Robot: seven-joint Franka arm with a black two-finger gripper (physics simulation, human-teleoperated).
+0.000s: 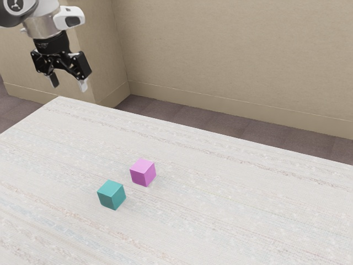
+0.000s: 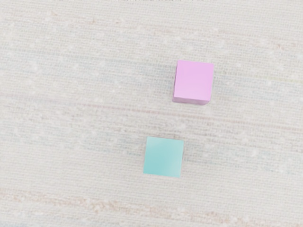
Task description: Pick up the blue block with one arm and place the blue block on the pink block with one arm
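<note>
**Exterior view.** The arm [image 1: 33, 16] enters at the upper left of the frame. Its black gripper [image 1: 68, 83] hangs high above the far left edge of the table [image 1: 237, 215], pointing down. Its two fingers [image 1: 83, 85] stand apart with nothing between them. The blue block [image 1: 111, 194], teal in tint, rests flat on the pale, wood-grained tabletop in the lower left-centre of the frame. It is well apart from the gripper, far below the fingertips and somewhat toward the exterior view's right. The pink block [image 1: 143, 172] rests just beside it, higher in the frame and toward the exterior view's right. A narrow strip of bare table separates the two, so they do not touch, and both sit directly on the table. Behind the table, a dark floor [image 1: 248, 124] meets a beige wall [image 1: 231, 49].

**Wrist view.** Seen from above, the blue block [image 2: 164, 157] and the pink block [image 2: 193, 82] show their top faces as squares on the table [image 2: 71, 118]. They lie near each other but apart, offset diagonally, and each casts a faint shadow on one side.
</note>
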